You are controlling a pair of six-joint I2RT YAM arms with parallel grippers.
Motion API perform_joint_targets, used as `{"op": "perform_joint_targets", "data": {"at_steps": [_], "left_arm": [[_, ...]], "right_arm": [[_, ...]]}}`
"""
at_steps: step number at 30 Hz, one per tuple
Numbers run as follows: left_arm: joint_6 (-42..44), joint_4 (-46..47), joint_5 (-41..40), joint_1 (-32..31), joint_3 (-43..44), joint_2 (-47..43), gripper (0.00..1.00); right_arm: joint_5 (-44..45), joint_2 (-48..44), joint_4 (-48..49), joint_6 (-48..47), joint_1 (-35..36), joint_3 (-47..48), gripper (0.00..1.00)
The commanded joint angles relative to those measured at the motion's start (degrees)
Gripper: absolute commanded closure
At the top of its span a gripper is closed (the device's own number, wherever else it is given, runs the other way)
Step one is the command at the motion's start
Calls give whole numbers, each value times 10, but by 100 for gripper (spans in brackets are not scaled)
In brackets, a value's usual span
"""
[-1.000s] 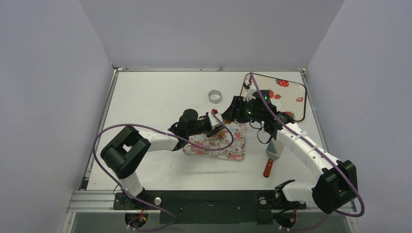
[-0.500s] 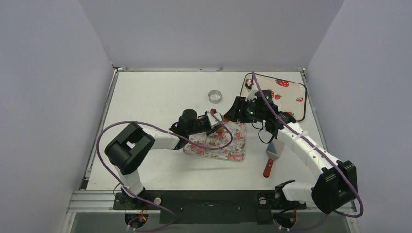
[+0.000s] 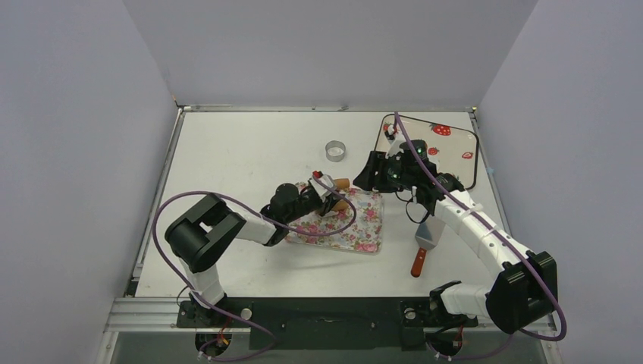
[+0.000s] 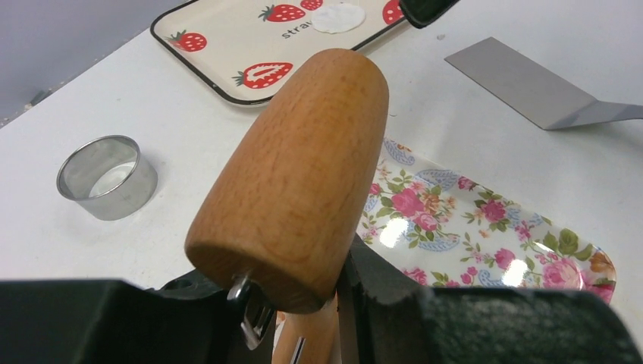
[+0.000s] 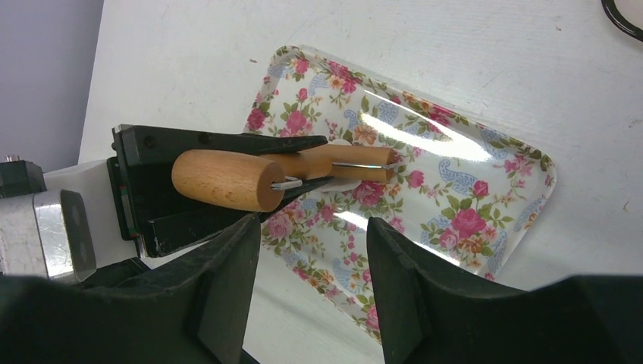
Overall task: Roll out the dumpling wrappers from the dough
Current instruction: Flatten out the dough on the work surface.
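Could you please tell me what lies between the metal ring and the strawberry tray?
Nothing: the table between the metal ring and the strawberry tray is bare, clearest in the left wrist view.

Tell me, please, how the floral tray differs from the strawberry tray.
The floral tray bears pink roses; the strawberry tray, red strawberries on cream. The floral tray lies mid-table; the strawberry tray, far right. A wrapper lies on the strawberry tray; the roller is over the floral tray. Both are flat rounded rectangles.
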Motion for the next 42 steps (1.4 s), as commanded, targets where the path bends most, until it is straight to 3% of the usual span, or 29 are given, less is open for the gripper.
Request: {"op": "perform_joint_targets", "data": {"at_steps": [1,13,25,33,38,42], "left_arm": [[-38,-52,-30,13,-26,42,100],[-5,-78,-15,39,-23,65,100],[5,-92,-3,39,3,88,100],[4,-137,-33,36,62,33,100],[-13,-175,40,40,91,-26,100],[-23,-185,31,27,88,-61,100]], "right_arm": [[-9,-13,1,-10,-8,20,50],[-30,28,2,-21,-17,47,51],[-25,4,3,-17,-24,23,51],[-24,-3,15,-13,-25,27,51],[-22,-12,29,-4,-24,30,51],[-16,-35,40,6,-21,15,51]]}}
